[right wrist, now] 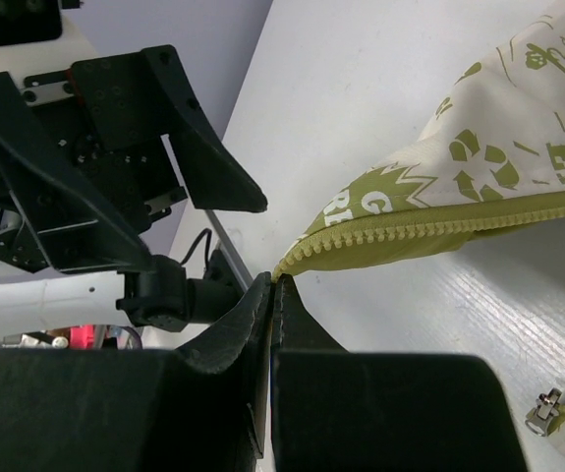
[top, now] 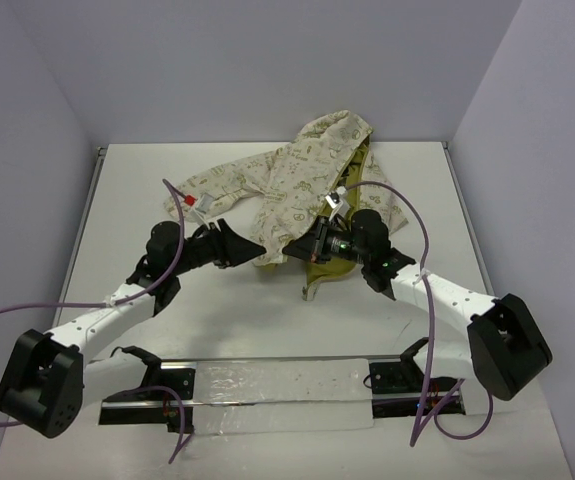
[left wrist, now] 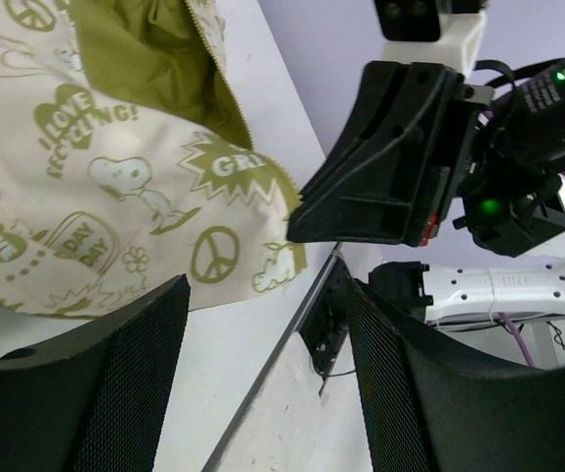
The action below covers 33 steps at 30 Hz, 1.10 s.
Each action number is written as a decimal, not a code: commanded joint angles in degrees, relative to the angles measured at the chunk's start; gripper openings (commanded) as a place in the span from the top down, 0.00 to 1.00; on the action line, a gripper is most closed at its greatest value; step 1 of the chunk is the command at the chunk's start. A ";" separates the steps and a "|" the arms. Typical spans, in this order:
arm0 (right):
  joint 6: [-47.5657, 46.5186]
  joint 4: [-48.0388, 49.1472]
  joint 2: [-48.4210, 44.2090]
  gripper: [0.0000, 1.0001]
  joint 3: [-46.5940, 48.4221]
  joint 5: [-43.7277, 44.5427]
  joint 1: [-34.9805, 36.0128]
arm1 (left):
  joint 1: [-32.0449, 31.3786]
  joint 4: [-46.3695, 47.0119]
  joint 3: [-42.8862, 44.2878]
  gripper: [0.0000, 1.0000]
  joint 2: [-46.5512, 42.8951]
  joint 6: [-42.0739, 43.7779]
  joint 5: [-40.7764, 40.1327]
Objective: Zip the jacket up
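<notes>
The jacket lies rumpled at the middle back of the table, cream with olive print, its olive lining showing at the open front. My right gripper is shut on the bottom end of one toothed zip edge and holds that corner well off the table; its jaws are pressed together. A small metal zip slider lies on another fold of the jacket close by. My left gripper hovers just left of that corner, open, with only table between its fingers.
A clear plate on a black rail runs along the near table edge between the arm bases. Purple cables loop above both arms. Grey walls close off the left, right and back. A red connector sits on my left gripper's camera mount.
</notes>
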 commanded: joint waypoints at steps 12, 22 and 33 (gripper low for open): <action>0.68 1.51 1.28 1.00 4.72 -0.60 0.29 | -2.77 8.92 1.22 0.30 5.12 1.81 0.63; 0.89 1.09 2.27 1.00 5.81 -0.75 0.29 | -3.91 19.40 0.70 0.41 10.34 -2.49 4.87; 0.69 0.55 2.84 1.00 6.31 -0.68 0.31 | -4.72 21.74 0.73 0.45 11.26 -3.22 4.26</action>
